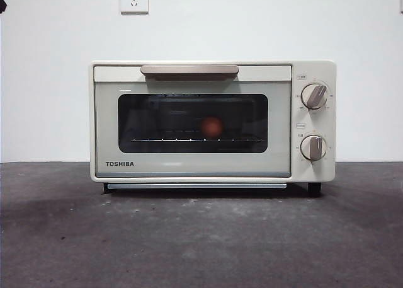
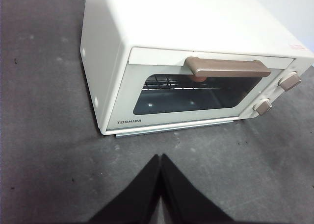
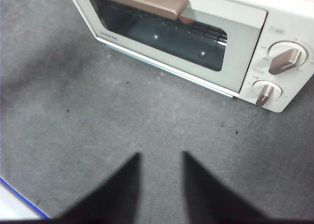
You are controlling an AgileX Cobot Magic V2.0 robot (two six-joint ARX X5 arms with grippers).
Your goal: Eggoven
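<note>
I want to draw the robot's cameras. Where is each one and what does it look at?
Front view: low at table height, facing the cream boxy TOSHIBA toaster oven with the small orange-brown egg inside; only black arm tips at the top corners.
Left wrist view: above, looking down at the oven; left gripper fingers shut.
Right wrist view: above the grey table; right gripper fingers open.
All share the oven.

The left gripper (image 2: 160, 160) hangs over the dark table (image 2: 44, 136), jaws pressed together. Ahead stands the cream toaster oven (image 2: 162, 42), door closed under its brown handle (image 2: 226, 67)
</note>
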